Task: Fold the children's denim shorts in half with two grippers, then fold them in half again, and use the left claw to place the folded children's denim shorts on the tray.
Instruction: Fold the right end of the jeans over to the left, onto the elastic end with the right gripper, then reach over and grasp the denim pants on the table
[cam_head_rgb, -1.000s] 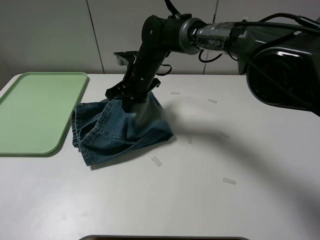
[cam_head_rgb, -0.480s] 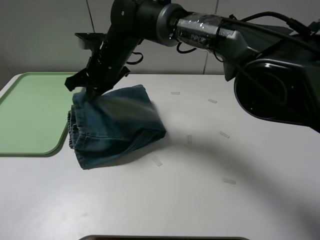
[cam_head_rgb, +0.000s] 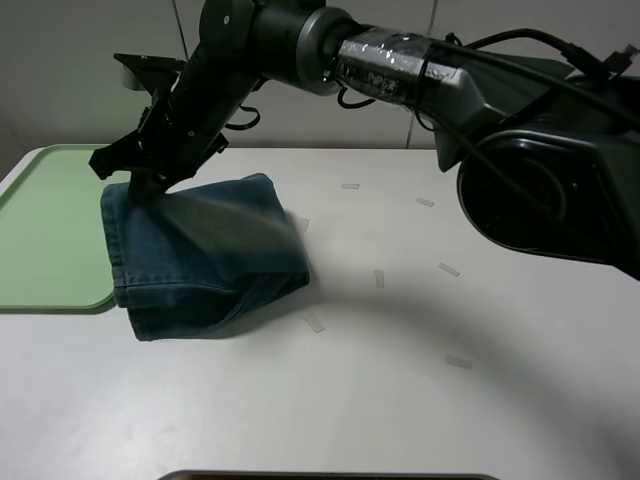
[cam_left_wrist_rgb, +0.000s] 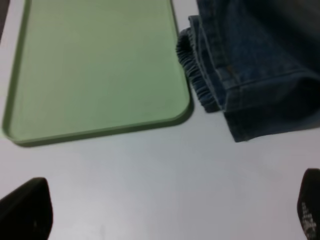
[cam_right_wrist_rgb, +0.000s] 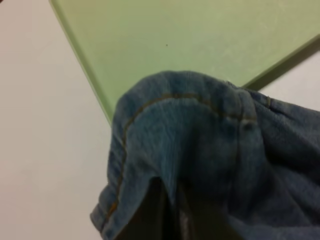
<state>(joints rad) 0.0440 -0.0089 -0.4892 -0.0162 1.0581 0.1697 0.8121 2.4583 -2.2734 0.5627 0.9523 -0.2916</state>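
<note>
The children's denim shorts (cam_head_rgb: 200, 262) lie bunched on the white table beside the tray (cam_head_rgb: 50, 225), their left part lifted. My right gripper (cam_head_rgb: 135, 185) has reached across from the right and is shut on the raised denim edge, holding it over the tray's near rim. In the right wrist view the pinched, stitched fold (cam_right_wrist_rgb: 200, 140) hangs over the green tray (cam_right_wrist_rgb: 200, 35). My left gripper (cam_left_wrist_rgb: 167, 215) is open above bare table, apart from the shorts (cam_left_wrist_rgb: 250, 65) and the tray's corner (cam_left_wrist_rgb: 100, 65); only its dark fingertips (cam_left_wrist_rgb: 25, 212) show. The left arm is not seen in the high view.
Several small white tape strips (cam_head_rgb: 447, 269) are scattered on the table right of the shorts. The right arm's bulky base (cam_head_rgb: 550, 190) fills the right side. A pale wall stands behind the table.
My right gripper has swung left with the shorts' edge, dragging the fold from the garment's middle to above the tray's rim. The whole bundle has shifted left.
</note>
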